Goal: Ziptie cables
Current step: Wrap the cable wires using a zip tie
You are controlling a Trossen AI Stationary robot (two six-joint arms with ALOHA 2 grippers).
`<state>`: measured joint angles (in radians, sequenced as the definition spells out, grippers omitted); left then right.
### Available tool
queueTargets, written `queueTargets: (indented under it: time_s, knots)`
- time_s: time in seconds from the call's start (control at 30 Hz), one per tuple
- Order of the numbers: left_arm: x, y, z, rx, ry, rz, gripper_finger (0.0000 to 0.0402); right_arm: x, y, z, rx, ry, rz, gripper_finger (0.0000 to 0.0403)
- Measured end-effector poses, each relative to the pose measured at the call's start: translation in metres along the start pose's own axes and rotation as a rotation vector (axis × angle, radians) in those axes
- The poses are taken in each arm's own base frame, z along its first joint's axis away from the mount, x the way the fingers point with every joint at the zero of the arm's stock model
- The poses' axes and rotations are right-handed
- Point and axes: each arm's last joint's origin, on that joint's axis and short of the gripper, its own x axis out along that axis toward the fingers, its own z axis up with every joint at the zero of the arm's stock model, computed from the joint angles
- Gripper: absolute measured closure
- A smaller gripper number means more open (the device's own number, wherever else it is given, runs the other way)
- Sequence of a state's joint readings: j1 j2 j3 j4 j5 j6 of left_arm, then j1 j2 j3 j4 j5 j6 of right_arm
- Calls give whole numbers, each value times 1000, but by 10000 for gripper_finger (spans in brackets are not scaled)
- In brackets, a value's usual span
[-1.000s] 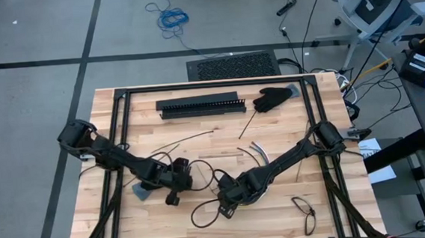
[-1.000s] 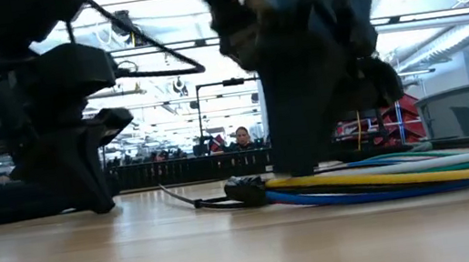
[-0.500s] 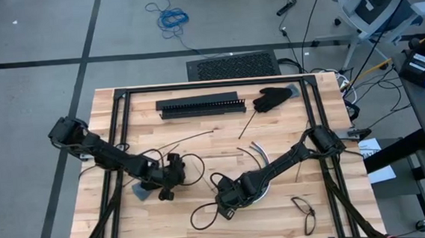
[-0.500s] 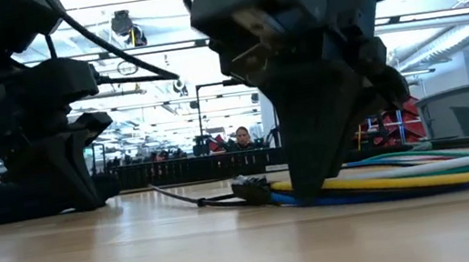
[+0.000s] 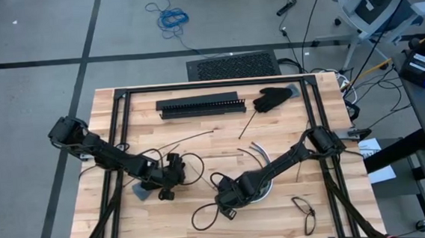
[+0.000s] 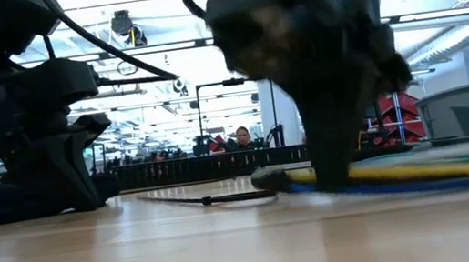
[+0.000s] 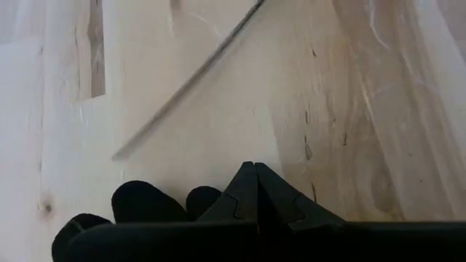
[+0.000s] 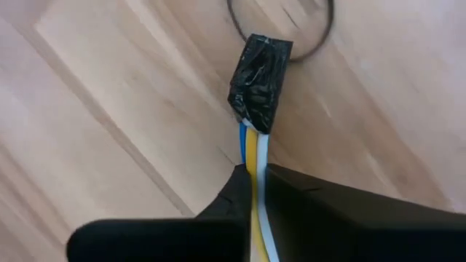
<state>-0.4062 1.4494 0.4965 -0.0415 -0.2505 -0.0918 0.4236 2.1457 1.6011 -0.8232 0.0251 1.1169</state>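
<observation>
The cables point(image 5: 257, 196) are a flat bundle of blue, yellow and white wires point(image 6: 406, 173) with a black taped end point(image 8: 260, 73). They lie on the wooden table near its front middle. My right gripper point(image 5: 227, 203) point(image 8: 252, 178) points steeply down and is shut on them. A thin black looped zip tie lies just beyond the taped end. My left gripper point(image 5: 166, 190) point(image 7: 253, 173) sits to the left, shut with nothing between its fingers, just above the bare wood. A thin grey strip point(image 7: 189, 80) lies beyond it. My right gripper pinches the wire bundle point(image 8: 253, 149) between its two fingers, just behind the black taped end. The fingers come from above, pointing steeply down, and the wires run back between them. The rest of the bundle lies along the table.
A long black slotted bar point(image 5: 200, 105) and a black glove point(image 5: 271, 97) lie at the far side. Thin black strips point(image 5: 188, 139) point(image 5: 247, 122) lie mid-table. A small black cable loop point(image 5: 304, 211) sits at the front right. Black frame rails point(image 5: 116, 141) run along both sides.
My right gripper has tipped steeper and shut on the wire bundle behind its taped end. My left gripper has drawn back a little toward the table's left edge, still shut, then kept still.
</observation>
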Motion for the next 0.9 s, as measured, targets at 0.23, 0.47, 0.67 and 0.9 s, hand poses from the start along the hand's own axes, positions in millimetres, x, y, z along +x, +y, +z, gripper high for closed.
queueTargets:
  time_s: [0.23,0.47,0.67,0.9]
  knots:
    - [0,0,0,-9,-4,0,401,-23,2,10,-158,35,-30,396]
    - [0,0,1,-10,-7,-1,401,-23,-15,33,-298,108,-22,396]
    - [0,0,1,-8,-7,-2,401,-23,-31,57,-348,135,4,396]
    - [0,0,1,-8,-7,-1,401,-23,-27,50,-399,179,48,397]
